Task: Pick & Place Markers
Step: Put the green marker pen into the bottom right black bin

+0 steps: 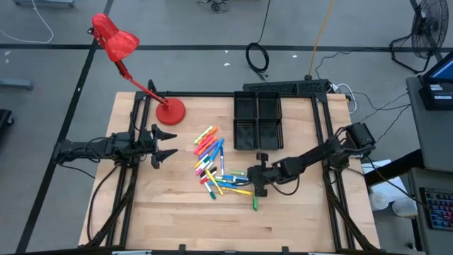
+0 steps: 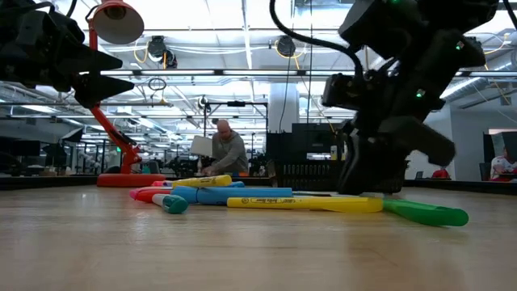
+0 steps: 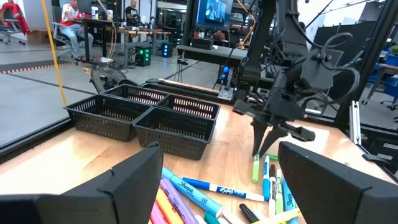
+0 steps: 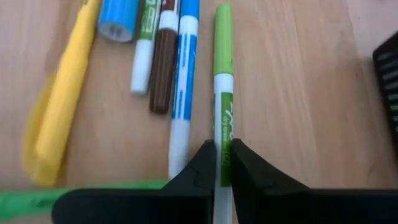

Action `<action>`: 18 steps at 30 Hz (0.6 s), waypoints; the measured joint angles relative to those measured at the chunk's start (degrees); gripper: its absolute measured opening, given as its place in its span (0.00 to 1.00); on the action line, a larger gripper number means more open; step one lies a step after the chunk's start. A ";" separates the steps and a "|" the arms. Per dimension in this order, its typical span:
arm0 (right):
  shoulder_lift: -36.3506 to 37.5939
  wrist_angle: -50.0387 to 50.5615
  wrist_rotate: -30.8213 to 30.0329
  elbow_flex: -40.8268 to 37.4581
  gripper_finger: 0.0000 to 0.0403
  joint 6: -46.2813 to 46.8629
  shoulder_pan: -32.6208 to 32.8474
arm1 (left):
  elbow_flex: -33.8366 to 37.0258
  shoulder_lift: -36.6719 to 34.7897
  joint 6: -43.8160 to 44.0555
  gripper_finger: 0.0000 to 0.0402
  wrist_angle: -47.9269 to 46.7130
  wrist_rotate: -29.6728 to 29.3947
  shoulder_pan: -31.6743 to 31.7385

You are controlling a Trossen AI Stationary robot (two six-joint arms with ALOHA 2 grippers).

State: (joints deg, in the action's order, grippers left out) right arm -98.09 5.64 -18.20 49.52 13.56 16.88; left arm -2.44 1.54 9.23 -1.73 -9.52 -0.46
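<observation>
**Mia:** Wooden table (image 1: 177,219) is filling the middle of the high view. What is lying on it?

**Ben:** The markers (image 1: 212,159) are lying in a messy pile at the center. The black tray (image 1: 257,120) is sitting just above them, and a red lamp (image 1: 117,42) is leaning at the upper left.

**Mia:** And the claws?

**Ben:** The left gripper (image 1: 170,145) is waiting at the left with its fingers spread wide. The right gripper (image 1: 256,180) is reaching down at the lower right edge of the pile.

**Mia:** What is the low view showing?

**Ben:** Markers are lying flat across the middle, and a green marker (image 2: 428,213) is sticking out at the right under the dark right arm. Far behind, a person (image 2: 229,152) is sitting.

**Mia:** And the left wrist view?

**Ben:** The tray is sitting at the left, and the right gripper (image 3: 266,146) is pointing down at the markers at center.

**Mia:** And the right wrist view?

**Ben:** The right gripper is pinching a thin green-and-white marker (image 4: 223,93) at the lower middle.
</observation>
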 joint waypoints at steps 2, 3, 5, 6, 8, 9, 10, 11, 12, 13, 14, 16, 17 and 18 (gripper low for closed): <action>1.34 -0.83 -0.16 0.08 0.05 0.02 -0.02 | -0.02 0.00 0.00 0.81 0.02 0.01 -0.01; 2.08 -0.66 -0.37 0.11 0.05 0.02 -0.01 | -0.02 0.00 0.00 0.81 0.02 0.01 0.02; 3.05 -0.51 -0.69 0.11 0.05 0.02 0.00 | -0.02 0.00 0.00 0.81 0.02 0.00 0.00; 3.58 -0.39 -0.80 0.11 0.05 0.02 0.00 | -0.02 0.00 0.00 0.81 0.02 0.01 0.01; 4.67 -0.21 -0.92 0.11 0.05 0.02 0.00 | -0.02 0.00 0.00 0.81 0.02 0.00 0.02; 5.22 -0.25 -1.03 0.14 0.05 -0.02 0.00 | -0.02 0.00 0.00 0.81 0.02 0.01 0.00; 5.92 -0.15 -1.05 0.15 0.05 -0.34 0.00 | -0.02 0.00 0.00 0.81 0.02 0.02 0.01; 6.52 0.05 -1.06 0.15 0.05 -0.76 0.00 | -0.02 0.00 0.00 0.81 0.04 0.00 0.00; 7.09 0.06 -1.07 0.15 0.05 -0.89 0.00 | -0.02 0.00 0.00 0.81 0.02 0.00 0.02; 7.80 0.11 -1.13 0.15 0.05 -1.02 0.00 | -0.02 0.01 0.00 0.81 0.04 0.01 0.01; 8.52 0.42 -1.28 0.15 0.05 -1.21 0.00 | -0.02 0.00 0.00 0.81 0.04 0.00 0.02; 9.85 1.07 -1.45 0.17 0.05 -1.27 0.00 | -0.02 0.00 0.00 0.81 0.04 0.02 0.02; 10.51 1.57 -1.67 0.22 0.05 -1.26 0.00 | -0.02 0.00 0.00 0.81 0.04 0.01 0.01; 11.18 2.32 -2.37 0.22 0.05 -1.23 0.00 | -0.02 0.00 0.00 0.81 0.05 0.00 -0.01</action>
State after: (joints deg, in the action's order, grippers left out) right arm -86.91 7.96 -20.57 49.74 12.33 16.88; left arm -2.46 1.54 9.23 -1.68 -9.52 -0.47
